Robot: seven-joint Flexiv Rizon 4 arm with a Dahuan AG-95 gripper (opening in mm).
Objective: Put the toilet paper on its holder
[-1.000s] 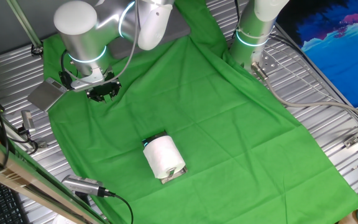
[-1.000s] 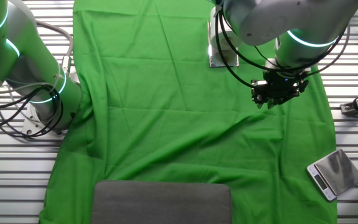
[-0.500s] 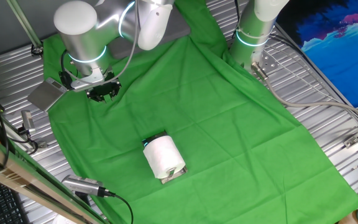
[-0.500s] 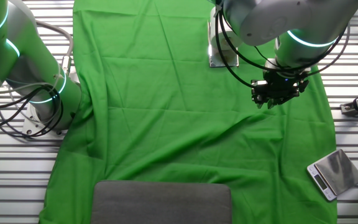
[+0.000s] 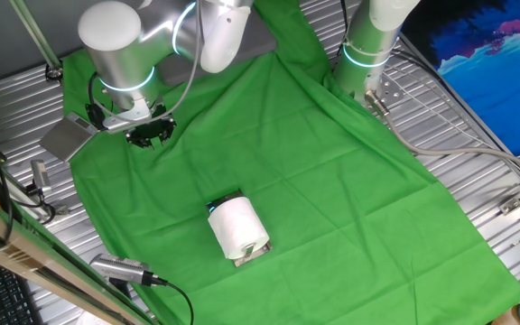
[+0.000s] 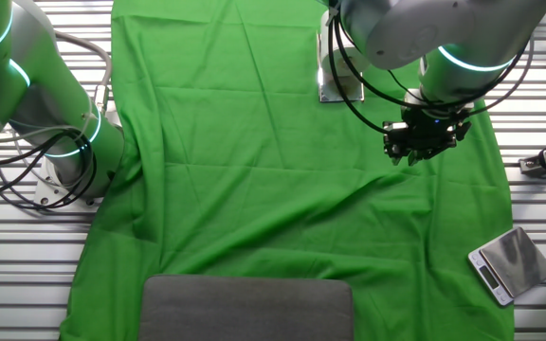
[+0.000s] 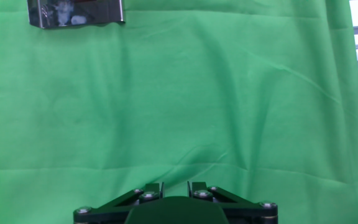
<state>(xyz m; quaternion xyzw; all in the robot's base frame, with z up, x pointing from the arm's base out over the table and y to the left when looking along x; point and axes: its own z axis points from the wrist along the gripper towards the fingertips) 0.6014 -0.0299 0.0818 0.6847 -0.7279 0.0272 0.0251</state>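
The white toilet paper roll lies on its side over the chrome holder, near the front of the green cloth. My gripper hangs over the cloth's far left corner, well away from the roll, nearly closed and empty. In the other fixed view the gripper is right of the holder, and my arm hides the roll. In the hand view the holder's shiny plate is at the top left. The gripper's fingers and part of its body show at the bottom, the tips slightly apart.
A flat dull grey plate lies beside the cloth's left corner; it also shows in the other fixed view. A second arm's base stands at the back. A dark grey pad lies on the cloth's edge. Cables run along the metal table.
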